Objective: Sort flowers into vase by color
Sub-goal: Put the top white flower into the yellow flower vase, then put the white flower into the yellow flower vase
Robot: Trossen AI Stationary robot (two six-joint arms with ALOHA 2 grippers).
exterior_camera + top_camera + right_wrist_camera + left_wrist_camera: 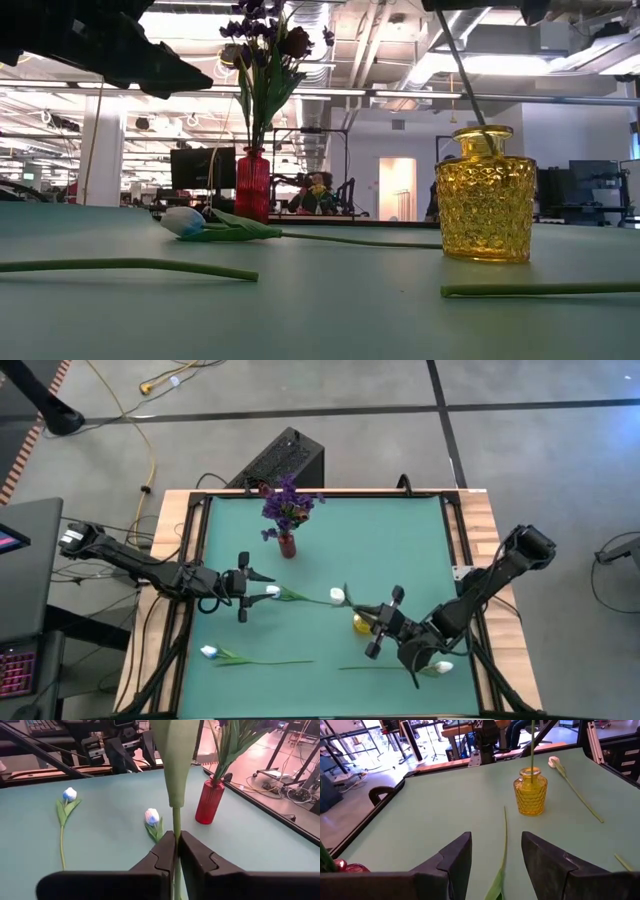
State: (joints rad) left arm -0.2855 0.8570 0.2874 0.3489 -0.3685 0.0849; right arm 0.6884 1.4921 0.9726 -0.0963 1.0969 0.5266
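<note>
Gripping a white flower (175,755) high on its thin stem, the right gripper (176,851) has it standing in the yellow vase (359,623) near the table's middle. It looks light and floppy, with a stiffish, slick stem, so mid-stem is the sensible hold. Three more white flowers lie flat on the green mat (400,540). The left gripper (496,865) hovers with fingers apart over one stem (504,840). The right wrist view shows the pinch; the low view shows the stem entering the vase mouth.
</note>
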